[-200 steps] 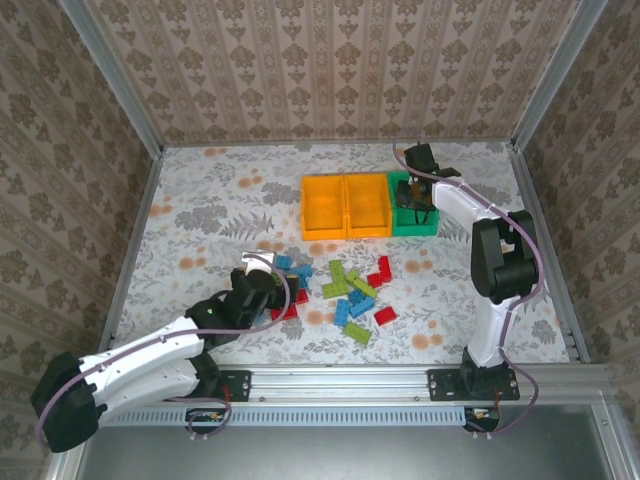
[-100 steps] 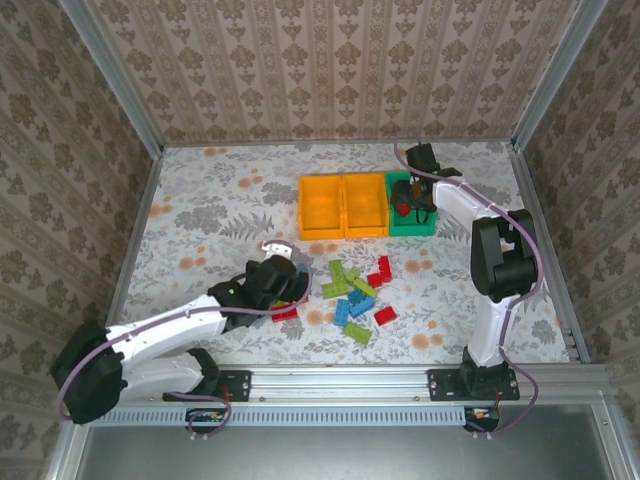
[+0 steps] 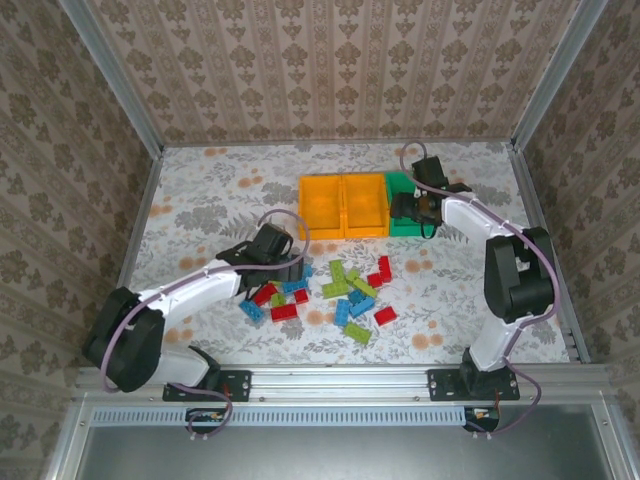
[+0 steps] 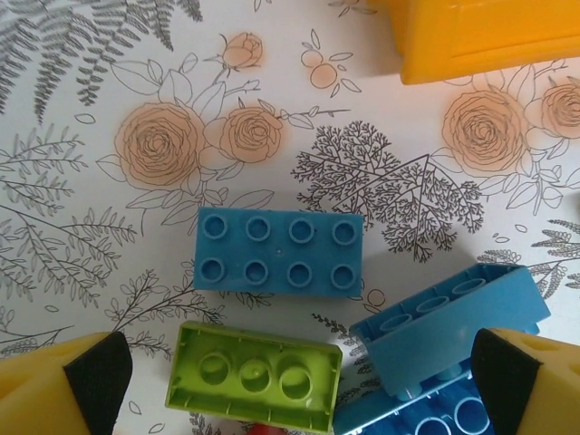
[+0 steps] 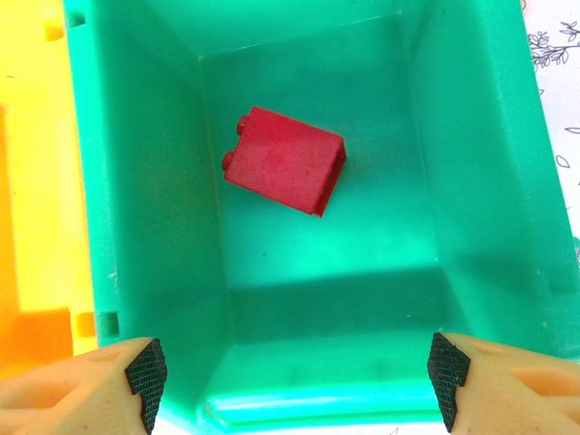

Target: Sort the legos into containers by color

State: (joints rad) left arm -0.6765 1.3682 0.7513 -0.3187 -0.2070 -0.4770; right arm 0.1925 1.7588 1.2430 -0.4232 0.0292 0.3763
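Right gripper (image 5: 297, 385) hangs over the green bin (image 5: 136, 181), jaws apart, nothing btwn the pads. One red brick (image 5: 285, 172) lies loose on the bin floor, below and clear of both fingertips, tilted, studs toward the bin's left wall.

Left gripper (image 4: 299, 372) is also spread wide and empty, low over loose bricks. A lime brick (image 4: 256, 376) lies hollow side up btwn its pads. A blue brick (image 4: 278, 249) sits studs-up just beyond it. A second blue brick (image 4: 449, 331), tipped on its side, lies just beside the lime one, near the right-hand pad.

Seen from overhead, the right arm (image 3: 505, 265) rises from its base at the near edge, elbow out toward the right wall, forearm angled back and left to the far bin. The left arm (image 3: 190, 295) lies low across the table (image 3: 200, 200), stretched from the near-left corner toward the ctr.

The wrist cams give the close detail: brick studs, undersides, pad faces. The overhead cam adds the layout. An orange-yellow bin (image 3: 322, 208), a second orange-yellow bin (image 3: 367, 205) and the green one stand touching in a row at the far side. The scattered legos (image 3: 345, 290), in red, blue and lime, lie mid-table, well apart from the bins, w/ the left gripper at the pile's left edge.
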